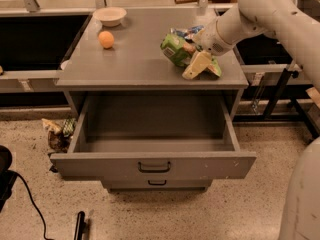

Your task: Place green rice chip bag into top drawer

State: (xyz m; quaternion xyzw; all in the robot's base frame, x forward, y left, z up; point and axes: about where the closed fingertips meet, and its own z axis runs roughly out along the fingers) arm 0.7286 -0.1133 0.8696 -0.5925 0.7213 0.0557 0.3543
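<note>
The green rice chip bag [174, 49] lies crumpled on the right part of the grey cabinet top [135, 59]. My gripper [196, 65] comes in from the upper right on its white arm and sits on the bag's right end, near the cabinet's front edge. A bit of green [215, 70] shows to the right of the gripper. The top drawer [150, 165] is pulled wide open below, and its inside shows nothing in it. Its dark loop handle [154, 167] is centred on the front panel.
An orange [106, 39] and a white bowl [110, 15] sit at the back left of the cabinet top. A blue-and-silver packet [184, 32] lies just behind the bag. The lower drawer [157, 183] is closed. Litter [57, 131] lies on the floor at the left.
</note>
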